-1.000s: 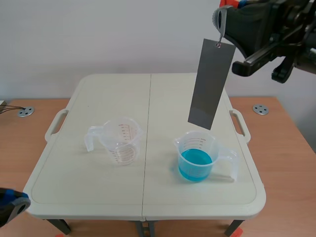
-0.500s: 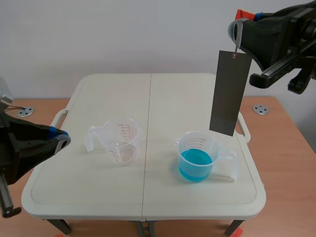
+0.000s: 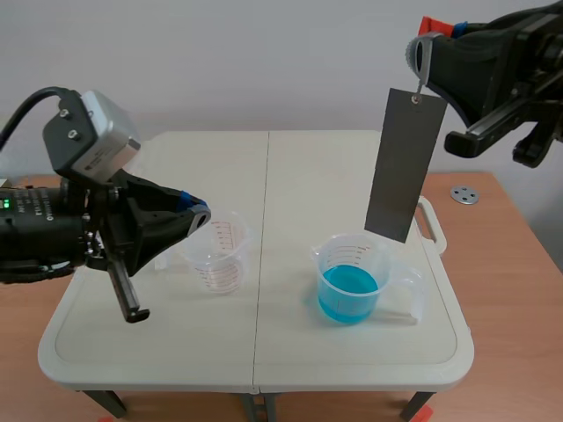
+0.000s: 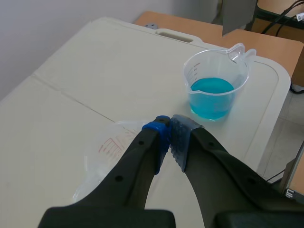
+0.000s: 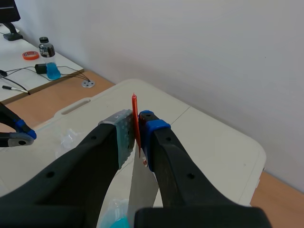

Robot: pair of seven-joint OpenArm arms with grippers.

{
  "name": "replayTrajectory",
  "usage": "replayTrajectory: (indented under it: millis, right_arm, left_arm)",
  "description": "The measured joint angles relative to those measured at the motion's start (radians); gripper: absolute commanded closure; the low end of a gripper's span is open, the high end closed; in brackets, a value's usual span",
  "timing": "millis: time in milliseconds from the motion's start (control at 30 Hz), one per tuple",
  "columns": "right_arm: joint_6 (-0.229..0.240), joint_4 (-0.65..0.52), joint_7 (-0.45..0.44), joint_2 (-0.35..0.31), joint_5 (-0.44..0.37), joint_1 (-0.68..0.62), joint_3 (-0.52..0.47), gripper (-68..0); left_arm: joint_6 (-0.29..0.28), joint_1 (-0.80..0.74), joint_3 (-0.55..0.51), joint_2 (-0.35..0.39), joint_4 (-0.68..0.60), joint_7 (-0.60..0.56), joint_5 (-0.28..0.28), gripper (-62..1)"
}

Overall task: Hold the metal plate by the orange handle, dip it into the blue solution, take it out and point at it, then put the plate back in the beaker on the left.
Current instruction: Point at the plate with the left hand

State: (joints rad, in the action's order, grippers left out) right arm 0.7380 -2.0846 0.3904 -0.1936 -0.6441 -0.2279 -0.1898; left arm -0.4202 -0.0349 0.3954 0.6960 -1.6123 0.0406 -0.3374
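Blue-solution beaker (image 3: 350,290) on table (image 3: 264,369), toward near right corner. Empty beaker (image 3: 220,255) just left of table's centre seam, well apart from it. Left gripper (image 3: 201,214) fingers pressed together, holding nothing, tip over empty beaker's handle side. Metal plate (image 3: 405,163) hangs slightly tilted in air, lower end above blue-solution beaker's far rim, clear of liquid. Right gripper (image 3: 424,54) raised, pinching orange handle (image 5: 135,114) at plate's top.

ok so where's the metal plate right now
In the scene view the metal plate hangs from the right hand over the table's right side, its lower edge above the beaker of blue solution.
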Motion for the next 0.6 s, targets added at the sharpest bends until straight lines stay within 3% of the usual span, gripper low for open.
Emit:
replayTrajectory:
  millis: [300, 600]
  right_arm:
    - [0.000, 0.000, 0.000, 0.000, 0.000, 0.000, 0.000, -1.3]
    - [0.000, 0.000, 0.000, 0.000, 0.000, 0.000, 0.000, -1.3]
  left_arm:
    - [-0.025, 0.155, 0.109, -0.161, 0.147, 0.001, 0.154, -2.3]
    - [-0.040, 0.274, 0.183, -0.309, 0.315, 0.001, 0.211, -2.3]
